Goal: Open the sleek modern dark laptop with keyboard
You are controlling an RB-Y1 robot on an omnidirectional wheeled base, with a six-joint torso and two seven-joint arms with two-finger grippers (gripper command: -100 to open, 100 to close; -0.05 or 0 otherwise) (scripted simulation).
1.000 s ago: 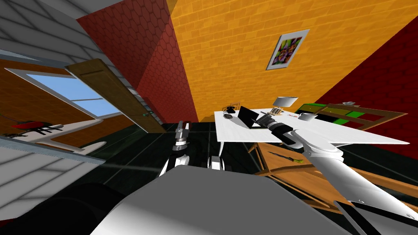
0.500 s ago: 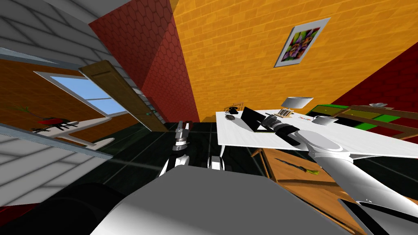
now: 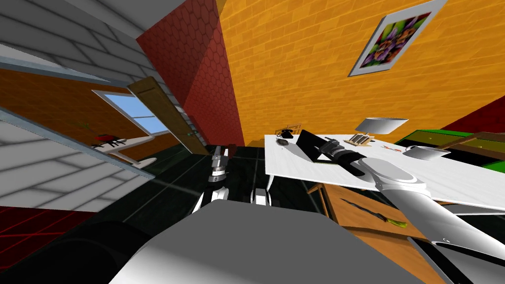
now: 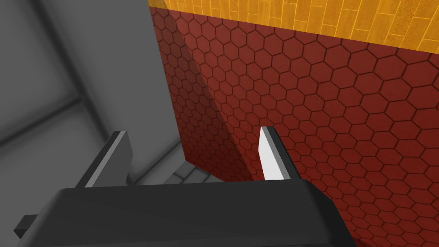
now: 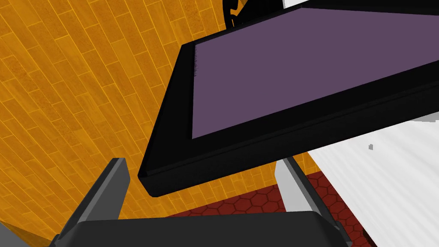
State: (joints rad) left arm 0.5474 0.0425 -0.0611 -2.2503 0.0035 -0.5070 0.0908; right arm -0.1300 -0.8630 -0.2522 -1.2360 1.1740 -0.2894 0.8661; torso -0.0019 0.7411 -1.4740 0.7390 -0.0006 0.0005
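The laptop [image 5: 300, 77] has a matt black casing and a flat purple screen; the table [image 5: 386, 193] looks smooth white.

An orange brick wall [image 3: 306, 64] rose behind the white desk [image 3: 296, 165], with a framed picture [image 3: 394, 42] high above it. Left of the desk stood a red hexagon-tiled wall [image 3: 207, 88], a wooden door [image 3: 167, 113] and a window [image 3: 133, 111]. Dark floor [image 3: 197, 172] lay beneath.

No readable text, label, brand or number shows on anything.
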